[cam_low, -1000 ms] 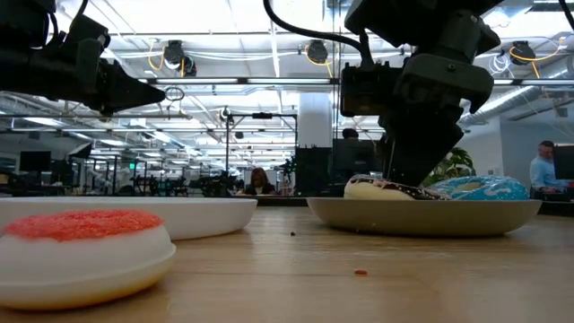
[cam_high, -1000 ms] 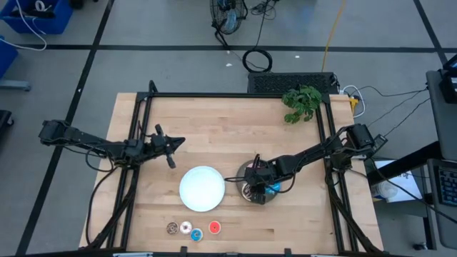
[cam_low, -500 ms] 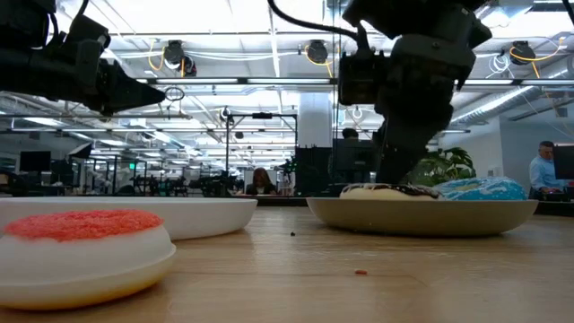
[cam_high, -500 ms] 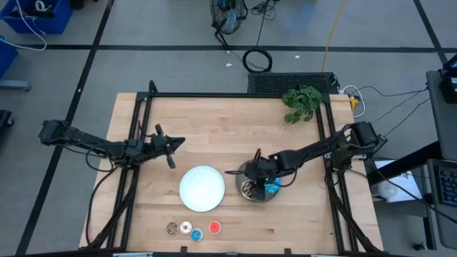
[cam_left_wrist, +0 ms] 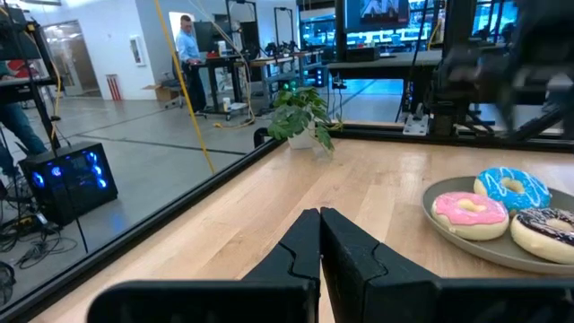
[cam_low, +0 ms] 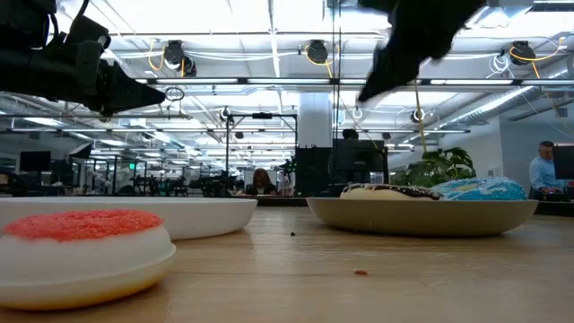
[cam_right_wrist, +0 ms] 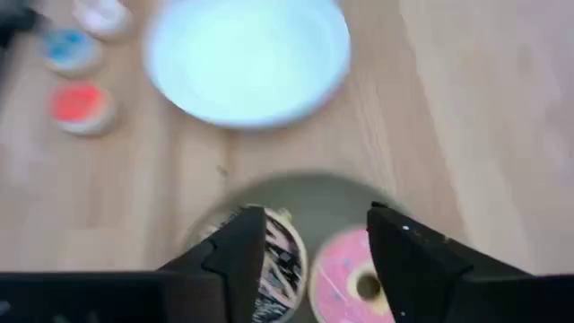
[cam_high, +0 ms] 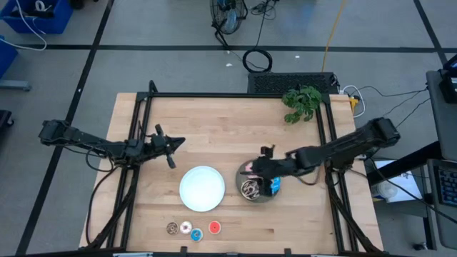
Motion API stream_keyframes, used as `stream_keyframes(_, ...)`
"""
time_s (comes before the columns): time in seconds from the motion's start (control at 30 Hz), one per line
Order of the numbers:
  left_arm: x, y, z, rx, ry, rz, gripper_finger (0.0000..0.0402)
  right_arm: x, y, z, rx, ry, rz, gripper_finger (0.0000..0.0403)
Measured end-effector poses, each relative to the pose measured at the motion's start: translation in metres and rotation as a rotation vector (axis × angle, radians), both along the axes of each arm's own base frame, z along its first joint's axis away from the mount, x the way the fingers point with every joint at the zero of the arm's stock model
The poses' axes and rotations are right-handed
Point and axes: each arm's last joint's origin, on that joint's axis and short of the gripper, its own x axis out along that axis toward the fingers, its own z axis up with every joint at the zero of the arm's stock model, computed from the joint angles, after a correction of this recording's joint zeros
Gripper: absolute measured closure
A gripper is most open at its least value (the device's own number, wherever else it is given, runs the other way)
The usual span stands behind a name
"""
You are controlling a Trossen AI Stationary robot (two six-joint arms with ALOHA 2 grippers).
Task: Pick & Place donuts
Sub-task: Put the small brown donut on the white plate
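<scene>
High view: the right arm reaches in from the right edge, its right gripper [cam_high: 265, 165] over the back part of the grey plate [cam_high: 246, 178], empty and with fingers apart. The plate holds the pink donut [cam_high: 251, 169], the sprinkled chocolate donut [cam_high: 250, 189] and the blue donut [cam_high: 275, 186]. Just beside it to the left lies the white plate [cam_high: 202, 188]. Near the front edge sit four mini donuts in a row: brown mini donut [cam_high: 172, 228], white mini donut [cam_high: 186, 228], blue mini donut [cam_high: 196, 234] and red mini donut [cam_high: 214, 228]. The left gripper [cam_high: 171, 143] waits well apart at the left side, fingers pressed together. A green plant [cam_high: 301, 102] stands at the far right corner. Compared with a second ago, the right gripper has risen and its wrist has turned.

Low view: the right gripper hangs high above the grey plate, clear of the donuts; a second ago it stood down at the plate. The red mini donut fills the near left.

Left wrist view: its own closed fingers [cam_left_wrist: 305, 247] point across the table toward the plant, with the three larger donuts on the grey plate off to the right.

Right wrist view: the parted fingers [cam_right_wrist: 240, 247] frame the chocolate and pink donuts below, with nothing between them; the white plate and mini donuts lie beyond.
</scene>
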Motion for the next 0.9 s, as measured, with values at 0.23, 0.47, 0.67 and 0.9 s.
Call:
stream_keyframes(0.23,0.0,0.0,0.0,0.002,0.002,0.0,0.0385,-0.052,0.011,0.057,-0.068,-0.239,0.114,0.0299)
stream_keyframes(0.47,-0.001,0.001,0.005,0.036,-0.036,0.033,0.0385,-0.109,0.0,0.048,-0.065,-0.403,0.091,0.0377)
stream_keyframes(0.67,-0.001,0.001,0.008,0.007,-0.073,0.042,0.0385,-0.132,-0.011,0.009,-0.092,-0.505,0.161,0.0395)
stream_keyframes(0.9,-0.001,0.002,0.008,0.031,-0.06,0.088,0.0385,-0.14,-0.018,-0.018,-0.213,-0.663,0.212,0.04)
